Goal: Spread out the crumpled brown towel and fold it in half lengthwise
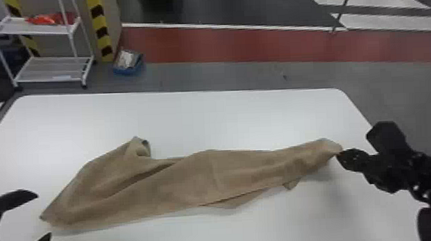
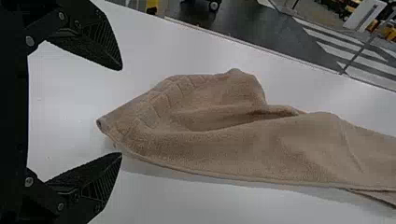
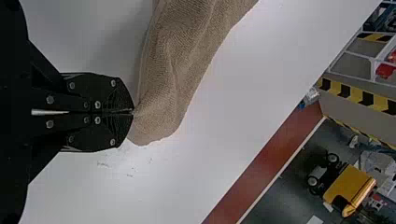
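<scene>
The brown towel (image 1: 193, 178) stretches across the table as a rumpled long strip, with a raised fold near its left part. At its right end my right gripper (image 1: 339, 154) is shut on the edge, holding that end slightly above the table. In the right wrist view the closed right gripper (image 3: 132, 112) pinches the towel (image 3: 173, 74) at its tip. My left gripper (image 1: 43, 214) stands open beside the towel's left corner. In the left wrist view the left gripper (image 2: 122, 112) has its fingers wide apart, with the corner of the towel (image 2: 233, 144) close to the gap between them.
The white table (image 1: 225, 118) carries the towel. Beyond its far edge, on the floor, are a white shelf rack (image 1: 52, 61) at the left and a blue container (image 1: 128, 66) near a striped post (image 1: 99, 29).
</scene>
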